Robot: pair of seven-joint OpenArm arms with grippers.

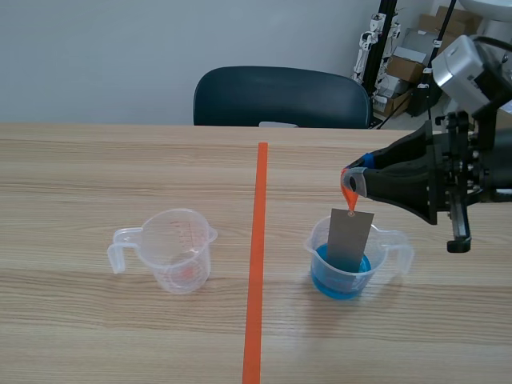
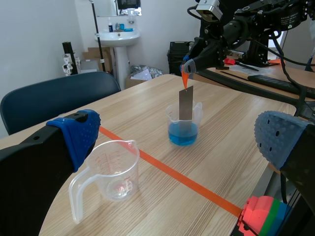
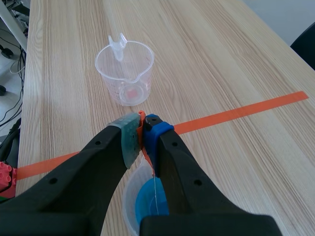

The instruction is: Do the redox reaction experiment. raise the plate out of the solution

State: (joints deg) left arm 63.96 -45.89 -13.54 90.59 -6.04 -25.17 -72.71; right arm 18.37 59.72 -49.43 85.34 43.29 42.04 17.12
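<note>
Clear plastic, the empty measuring cup (image 1: 180, 258) stands left of the orange tape line (image 1: 256, 256). The left tool (image 2: 179, 140) is near it, fingers wide apart and holding nothing. Right of the line, a second cup (image 1: 314, 242) holds blue solution (image 1: 340, 282). The grey plate (image 1: 350, 238) hangs upright, its lower end inside that cup, from an orange tab (image 1: 349, 194) pinched in the right tool (image 1: 353, 178) above.
</note>
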